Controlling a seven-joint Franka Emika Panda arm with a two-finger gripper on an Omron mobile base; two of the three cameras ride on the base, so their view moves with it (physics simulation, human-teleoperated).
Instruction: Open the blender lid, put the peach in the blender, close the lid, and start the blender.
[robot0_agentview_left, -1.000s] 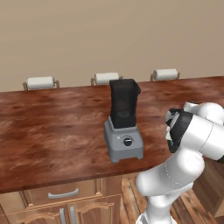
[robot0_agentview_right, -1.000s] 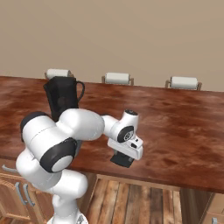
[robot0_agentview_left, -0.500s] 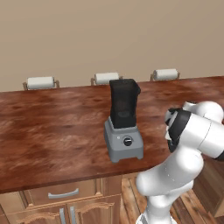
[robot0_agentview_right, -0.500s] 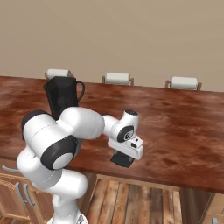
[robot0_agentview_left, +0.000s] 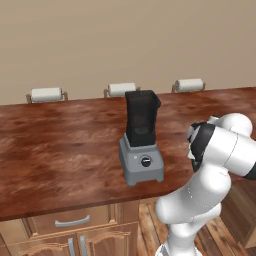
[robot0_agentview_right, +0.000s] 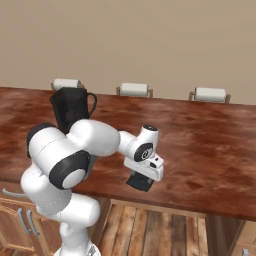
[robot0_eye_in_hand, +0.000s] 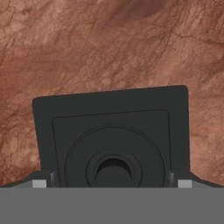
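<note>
I have the pincer (robot0_agentview_right: 139, 181) low over the near edge of the reddish-brown wooden bench (robot0_agentview_right: 210, 145), well to the right of the blender. Below it, not gripped, is the flat black square blender lid with its raised round centre (robot0_eye_in_hand: 113, 135); in the hand view the lid sits square under the wide-apart fingertips, so I read the pincer as open above it. In the right base view the lid (robot0_agentview_right: 139, 181) is just below the hand, at or just above the bench surface; I cannot tell whether it touches.

My judgement: the lid is out here to park it aside, leaving the jar mouth free for loading.

The grey boxy blender with a black front knob and tall dark translucent jar (robot0_agentview_left: 141, 145) stands mid-bench, upright, jar top uncovered, well apart from the hand.

Three white paper rolls on holders (robot0_agentview_left: 122, 89) line the far edge against the beige wall.

Peach: not located.
</note>
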